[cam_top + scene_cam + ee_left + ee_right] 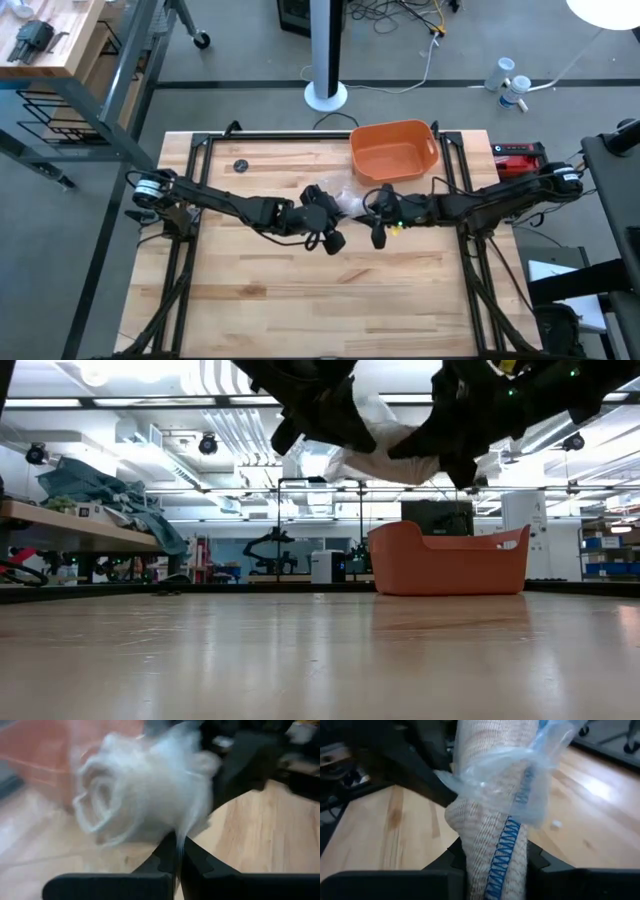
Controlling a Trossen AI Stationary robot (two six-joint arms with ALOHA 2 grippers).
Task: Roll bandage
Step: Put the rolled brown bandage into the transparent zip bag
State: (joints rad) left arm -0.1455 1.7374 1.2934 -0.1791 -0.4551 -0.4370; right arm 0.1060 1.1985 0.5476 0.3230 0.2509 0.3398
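The bandage [492, 827] is up in the air, folks, held between both arms above the middle of the table [320, 300], just in front of the orange tub [392, 150]. In the right wrist view it shows as a cream woven roll with a blue zigzag stitch running down it, and the right gripper [495, 865] is clamped on its lower end, fingers snug against either side. A crumpled clear plastic wrapper [520, 780] clings around the upper part of the roll. Over on the other side, the left gripper [177, 857] is squeezed tight, its fingertips pinching the edge of that filmy wrapper, which blurs white in its own camera. From overhead the two grippers meet nearly nose to nose, the left gripper [330, 225] and right gripper [378, 220] close together with the pale bundle [352, 203] between them. From table height the bundle [385, 455] hangs well clear of the wood, with daylight beneath it. The near half of the table lies bare, wide room on every side out to the black frame rails. A small dark disc [241, 165] sits alone toward the far left corner, well apart from the action.
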